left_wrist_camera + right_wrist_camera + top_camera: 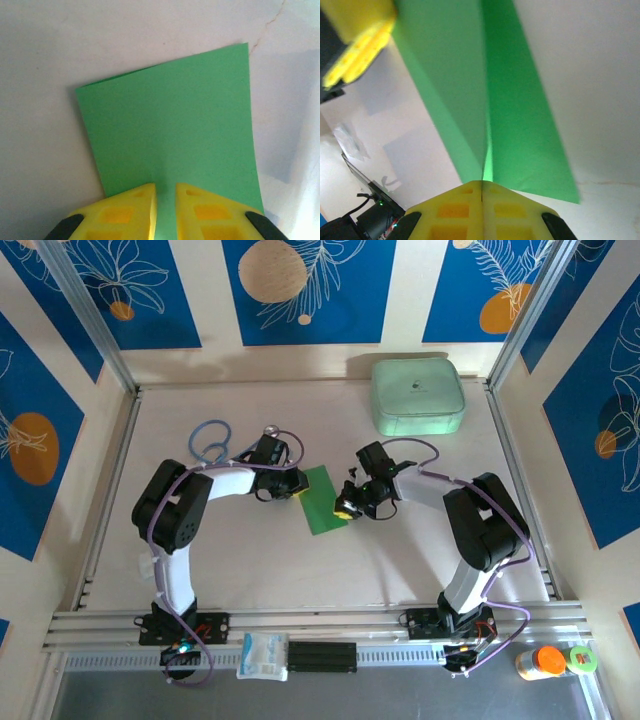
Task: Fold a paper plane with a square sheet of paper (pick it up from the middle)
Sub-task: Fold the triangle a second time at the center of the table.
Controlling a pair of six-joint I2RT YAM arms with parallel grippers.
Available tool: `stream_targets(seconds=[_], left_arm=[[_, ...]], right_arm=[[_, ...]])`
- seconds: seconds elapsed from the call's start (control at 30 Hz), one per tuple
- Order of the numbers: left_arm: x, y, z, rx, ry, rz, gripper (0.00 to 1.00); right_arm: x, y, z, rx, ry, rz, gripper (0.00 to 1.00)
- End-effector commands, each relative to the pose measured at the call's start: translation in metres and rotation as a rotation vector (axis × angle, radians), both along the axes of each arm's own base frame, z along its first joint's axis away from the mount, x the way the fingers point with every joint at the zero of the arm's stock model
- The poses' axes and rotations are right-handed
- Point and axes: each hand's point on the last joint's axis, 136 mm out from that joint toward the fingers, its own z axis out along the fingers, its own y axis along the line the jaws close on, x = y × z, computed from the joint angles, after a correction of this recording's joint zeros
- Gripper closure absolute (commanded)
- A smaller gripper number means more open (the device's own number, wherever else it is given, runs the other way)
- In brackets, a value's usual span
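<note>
Early stage: the square sheet of paper (pixel 322 502), apparently halved, lies on the table (pixel 250 570); right hand (pixel 481 184) closed, pinching a raised corner of its top layer; left hand (pixel 165 186) narrowly parted over its edge; nose, wings remain

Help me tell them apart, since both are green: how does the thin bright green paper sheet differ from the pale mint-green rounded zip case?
The bright green paper sheet is vivid, thin and sharp-cornered; the pale mint-green zip case is paler, thick and rounded. The sheet looks narrower than the case. The sheet lies creased near the middle of the table; the case sits at its far right corner. Both are green.
</note>
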Motion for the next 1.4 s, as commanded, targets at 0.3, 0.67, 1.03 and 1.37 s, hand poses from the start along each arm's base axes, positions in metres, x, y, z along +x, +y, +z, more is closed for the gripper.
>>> stream_targets(seconds=[0.3,0.67,1.03,1.37], left_arm=[[-0.011,0.008,-0.022,0.027,0.068,0.009,0.81],[-0.014,0.008,-0.024,0.025,0.08,0.007,0.8],[-0.016,0.009,-0.026,0.024,0.085,0.012,0.8],[-0.016,0.009,-0.026,0.023,0.087,0.01,0.8]], right_arm=[[0.026,0.05,0.001,0.068,-0.043,0.003,0.97],[0.032,0.05,-0.016,0.023,-0.024,-0.04,0.98],[0.036,0.056,-0.02,0.024,-0.027,-0.034,0.98],[0.034,0.054,-0.024,0.002,-0.023,-0.027,0.98]])
